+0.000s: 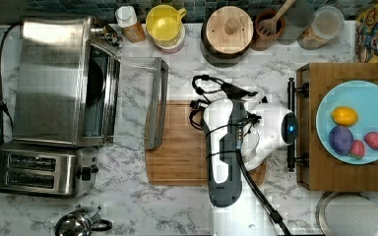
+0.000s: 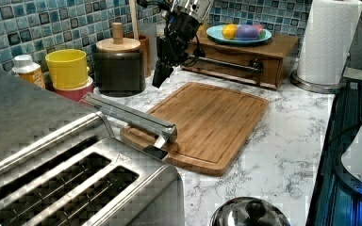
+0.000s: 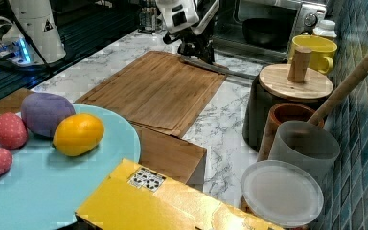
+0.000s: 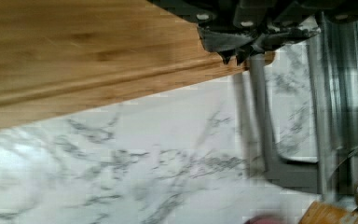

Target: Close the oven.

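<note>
The oven [image 1: 54, 81] sits at the top view's 9 o'clock edge, its door [image 1: 155, 103] dropped flat; the bar handle [image 1: 163, 101] runs 12 to 6. The gripper [image 2: 159, 77], fingers pinched nearly together and empty, hangs over the cutting board [image 1: 182, 147], so the handle lies toward 9 o'clock from it.

The white arm [image 1: 225, 162] reaches in from the top view's bottom edge; its wrist tilts down; the gripper [image 4: 235, 55] hangs low, fingertips pressed together.
</note>
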